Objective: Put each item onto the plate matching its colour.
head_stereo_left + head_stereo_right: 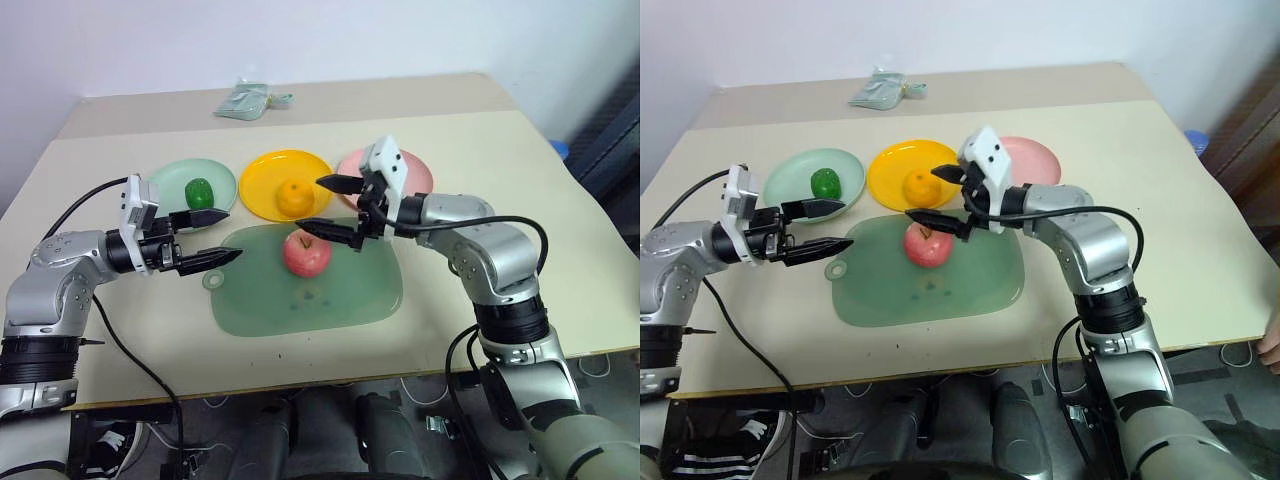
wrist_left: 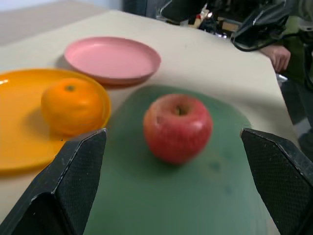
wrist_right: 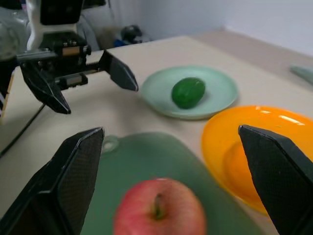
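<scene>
Item 1, left gripper [image 1: 212, 236]: I found it spread wide and empty, hovering at the cutting mat's [image 1: 330, 300] left edge, aimed at the apple.

Item 2, mint green plate [image 1: 168, 182]: the green fruit [image 1: 199, 192] sat on it, matched.

Item 3, yellow plate [image 1: 260, 178]: the orange [image 1: 294, 196] rested near its front rim, matched. I judged that a careless sweep could nudge it off the rim.

Item 4, apple [image 1: 306, 252]: it stood stem up on the mat, between the two grippers and touched by neither; the one fruit unplaced. Being round and smooth, I judged it might roll if a fingertip struck it off-centre.

Item 5, right gripper [image 1: 335, 208]: it too was wide open and empty, just beside the apple. With both arms converging I feared a collision.

Item 6, pink plate [image 1: 420, 170]: it lay bare, partly behind the right wrist; an elbow swing might shove it
</scene>
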